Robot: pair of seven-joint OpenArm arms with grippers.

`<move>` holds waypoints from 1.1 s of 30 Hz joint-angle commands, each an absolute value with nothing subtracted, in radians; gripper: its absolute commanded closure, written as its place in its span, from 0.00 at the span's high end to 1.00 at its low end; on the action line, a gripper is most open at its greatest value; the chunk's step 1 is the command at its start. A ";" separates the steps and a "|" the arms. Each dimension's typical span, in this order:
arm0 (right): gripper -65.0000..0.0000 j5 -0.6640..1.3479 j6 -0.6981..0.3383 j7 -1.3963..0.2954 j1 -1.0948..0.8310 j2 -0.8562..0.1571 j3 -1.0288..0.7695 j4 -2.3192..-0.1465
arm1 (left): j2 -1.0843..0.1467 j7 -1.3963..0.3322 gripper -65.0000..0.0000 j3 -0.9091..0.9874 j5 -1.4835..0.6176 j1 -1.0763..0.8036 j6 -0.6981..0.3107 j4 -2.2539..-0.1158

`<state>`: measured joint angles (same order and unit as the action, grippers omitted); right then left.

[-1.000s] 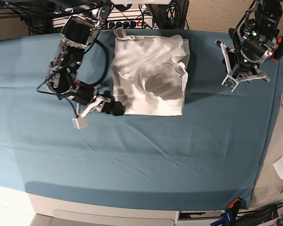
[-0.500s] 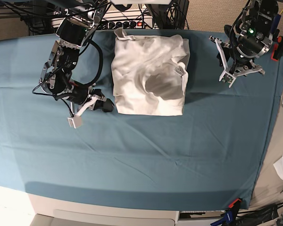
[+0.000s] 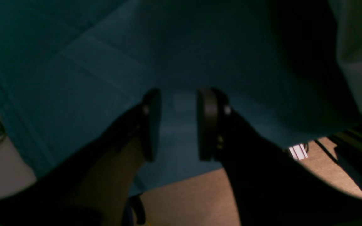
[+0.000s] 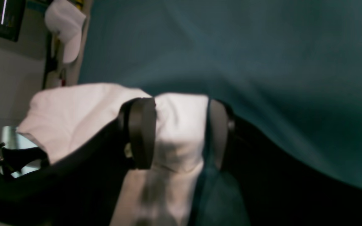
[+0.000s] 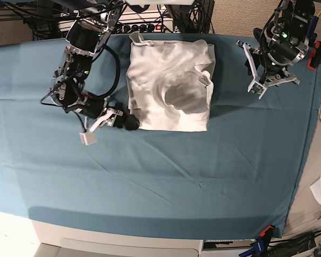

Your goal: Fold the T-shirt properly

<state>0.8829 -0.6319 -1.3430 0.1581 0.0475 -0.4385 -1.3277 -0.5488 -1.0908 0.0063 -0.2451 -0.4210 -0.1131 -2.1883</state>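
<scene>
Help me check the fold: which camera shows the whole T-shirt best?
The base view: the T-shirt lies there entire, a rumpled rectangle on the teal cloth. The right wrist view shows only part of it, with one corner, blurred, between its claw's open jaws. The left wrist view catches a pale sliver at its right edge.

A teal table cloth (image 5: pixel 203 171) carries the folded T-shirt (image 5: pixel 171 88).
</scene>
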 commanded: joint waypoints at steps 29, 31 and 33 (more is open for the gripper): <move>0.00 1.006 -0.662 -1.378 0.181 0.044 -0.437 -1.266 | -0.506 -1.076 0.48 0.038 -0.654 -0.514 -0.323 -2.171; 0.00 1.006 -0.662 -1.378 0.181 0.044 -0.437 -1.266 | -0.481 -1.077 0.48 0.038 -0.681 -0.510 -0.327 -2.144; 0.00 1.006 -0.662 -1.378 0.181 0.044 -0.438 -1.266 | -0.459 -1.082 0.48 0.038 -0.705 -0.500 -0.342 -2.115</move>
